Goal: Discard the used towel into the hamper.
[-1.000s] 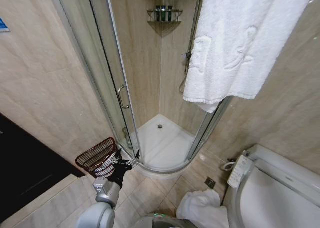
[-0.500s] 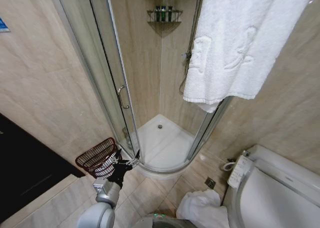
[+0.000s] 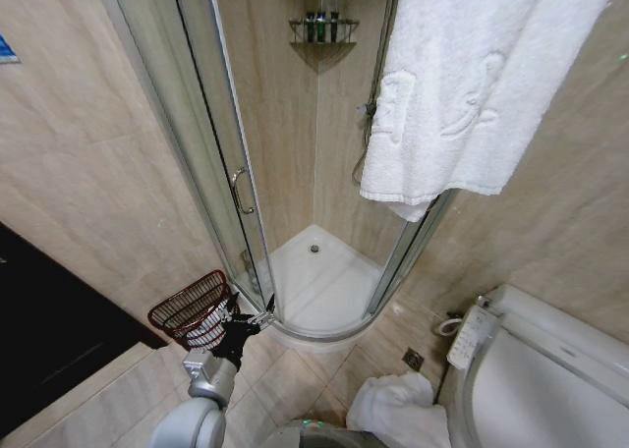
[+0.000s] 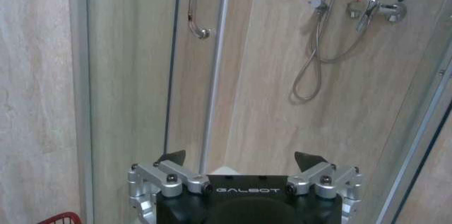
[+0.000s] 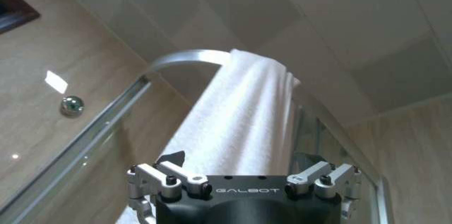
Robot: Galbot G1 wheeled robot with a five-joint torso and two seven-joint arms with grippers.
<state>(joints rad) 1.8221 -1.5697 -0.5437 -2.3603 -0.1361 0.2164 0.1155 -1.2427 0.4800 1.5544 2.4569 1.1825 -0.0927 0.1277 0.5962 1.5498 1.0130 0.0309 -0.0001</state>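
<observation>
Hanging towel (image 5: 240, 123) faces right gripper (image 5: 240, 160); hamper (image 3: 189, 308) beside left gripper (image 3: 246, 320).

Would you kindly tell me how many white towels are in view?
2: one large white terry towel draped over the shower enclosure's top rail, one crumpled white towel on the floor beside the toilet.

"GALBOT" stands on the left hand (image 4: 240, 161) and the right hand (image 5: 240, 161).

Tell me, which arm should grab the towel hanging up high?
Probably the right. Its gripper is open and raised just below the towel draped over the shower rail. The left gripper, also open, sits low by the hamper, facing the shower.
</observation>
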